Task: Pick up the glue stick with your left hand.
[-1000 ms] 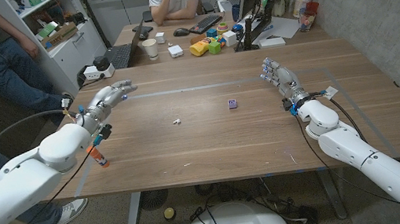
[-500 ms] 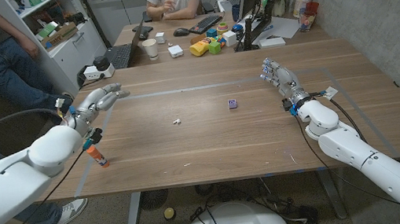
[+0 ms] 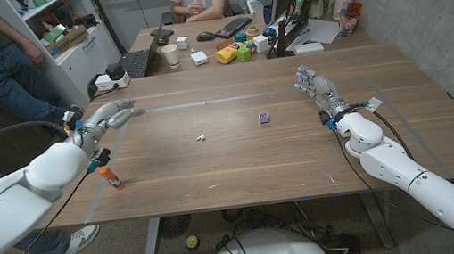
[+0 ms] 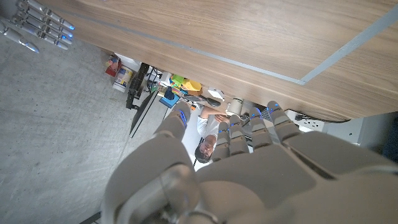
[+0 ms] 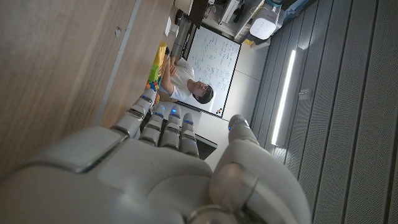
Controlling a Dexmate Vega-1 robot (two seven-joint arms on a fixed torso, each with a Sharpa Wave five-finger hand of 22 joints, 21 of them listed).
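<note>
The glue stick (image 3: 111, 178) lies on the wooden surface (image 3: 240, 152) near its front left edge, in the head view just beside the left forearm. Its long axis runs slantwise, the orange end toward the back left and the other end toward the front right. The left hand (image 3: 107, 118) is above and behind it, apart from it, holding nothing, fingers (image 3: 130, 112) stretched forward and spread.

The left wrist view looks along the palm of the left hand (image 4: 249, 162), its fingers extended past the surface's edge (image 4: 205, 56) toward a seated person (image 4: 208, 149); the right hand's fingertips (image 4: 37, 25) show far off at a corner.

In the head view a small purple cube (image 3: 264, 118) and a tiny white scrap (image 3: 200, 136) lie mid-surface, well apart from the stick. The right hand (image 3: 316, 87) stands at the right side, empty, fingers straight and slightly apart. The right wrist view shows that hand's palm (image 5: 161, 162), with fingers (image 5: 168, 127) extended.
</note>
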